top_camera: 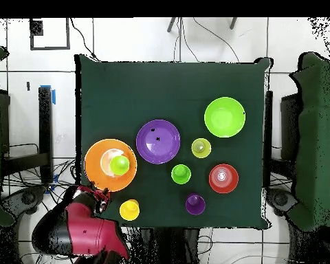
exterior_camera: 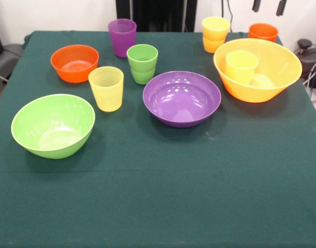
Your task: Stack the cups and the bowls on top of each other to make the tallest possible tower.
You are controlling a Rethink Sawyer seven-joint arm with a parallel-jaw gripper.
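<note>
Lime green bowl: nearest, alone on the tabletop.
Purple bowl: mid-tabletop, empty.
Pale yellow cup, green cup: just beside each other, upright.
Yellow-orange bowl: tower base, one yellow cup standing inside.
Orange bowl, purple cup: far side.
Claw: beside the base bowl's rim (overhead); open and empty.
</note>
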